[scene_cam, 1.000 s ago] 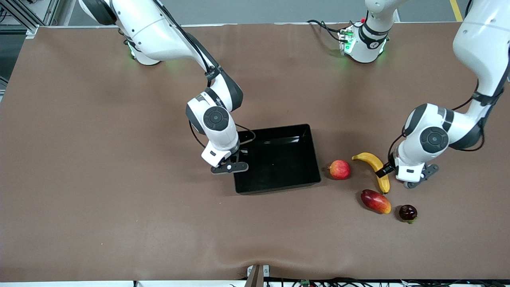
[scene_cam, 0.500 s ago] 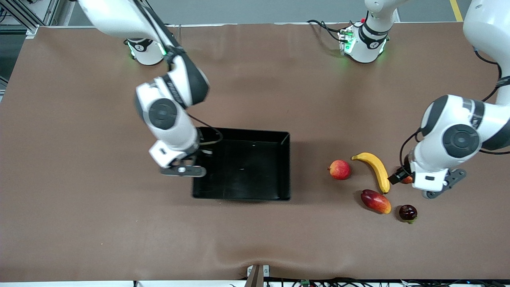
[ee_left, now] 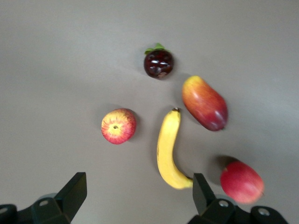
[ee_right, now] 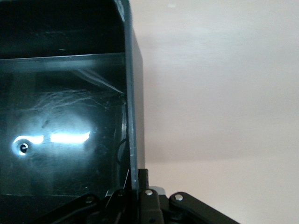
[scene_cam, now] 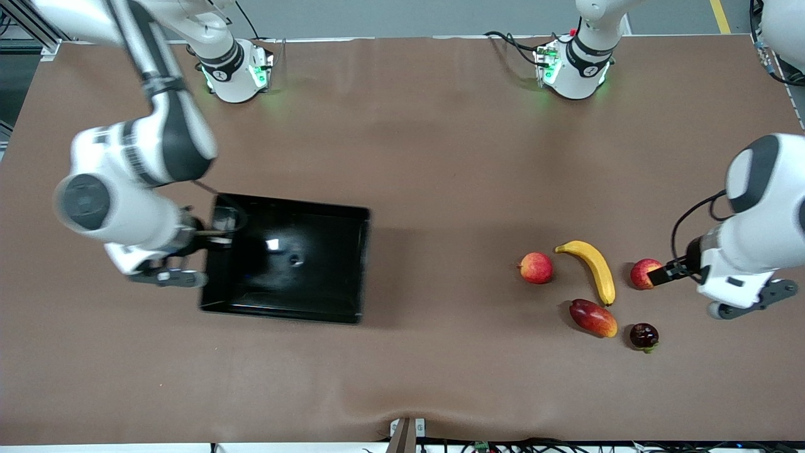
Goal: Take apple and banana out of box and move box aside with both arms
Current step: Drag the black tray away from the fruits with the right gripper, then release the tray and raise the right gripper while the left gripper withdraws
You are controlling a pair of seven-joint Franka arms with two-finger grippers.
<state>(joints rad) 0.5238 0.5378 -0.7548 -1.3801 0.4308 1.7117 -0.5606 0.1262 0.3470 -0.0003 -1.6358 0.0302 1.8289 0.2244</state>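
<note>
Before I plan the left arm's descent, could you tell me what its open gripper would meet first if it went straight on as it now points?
Probably bare table: the left gripper frames a gap between the apple and the banana, though depth is unclear.

Glossy black plastic tray (scene_cam: 295, 302) on a matt brown table cover (scene_cam: 440, 157).

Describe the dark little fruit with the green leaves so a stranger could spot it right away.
Find the fruit cluster toward the left arm's end of the table, starting at the banana. The small dark fruit lies nearer the front camera, beside the mango. It alone is blackish-maroon, glossy, with green leaves.
</note>
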